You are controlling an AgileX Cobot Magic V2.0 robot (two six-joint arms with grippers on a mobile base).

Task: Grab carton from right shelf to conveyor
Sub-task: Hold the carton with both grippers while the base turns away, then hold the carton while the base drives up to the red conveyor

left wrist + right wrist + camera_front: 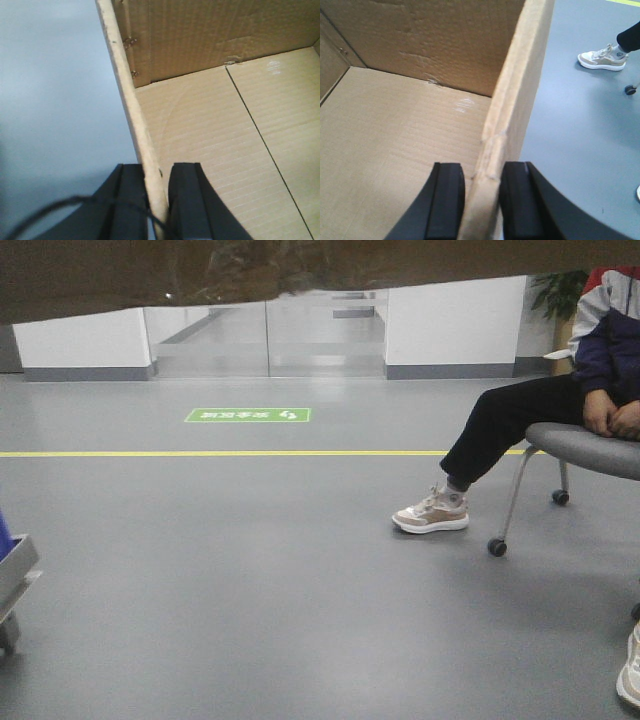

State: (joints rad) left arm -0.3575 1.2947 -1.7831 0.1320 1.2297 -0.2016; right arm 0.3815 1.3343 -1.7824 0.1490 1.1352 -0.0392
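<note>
The carton is an open brown corrugated box. In the left wrist view I look into it [215, 130], and my left gripper [159, 172] is shut on its left wall, one finger inside and one outside. In the right wrist view the carton [395, 125] fills the left side, and my right gripper [481, 170] is shut on its right wall the same way. In the front view the carton [300, 270] is a dark brown band across the top, held above the grey floor. The right shelf and the conveyor are out of view.
A person [600, 370] sits on a grey wheeled chair [585, 450] at the right, one leg stretched out with a sneaker [432, 512] on the floor. A yellow line [220, 453] and a green sign [248, 415] mark the floor. A grey-and-blue object [12, 570] shows at the left edge.
</note>
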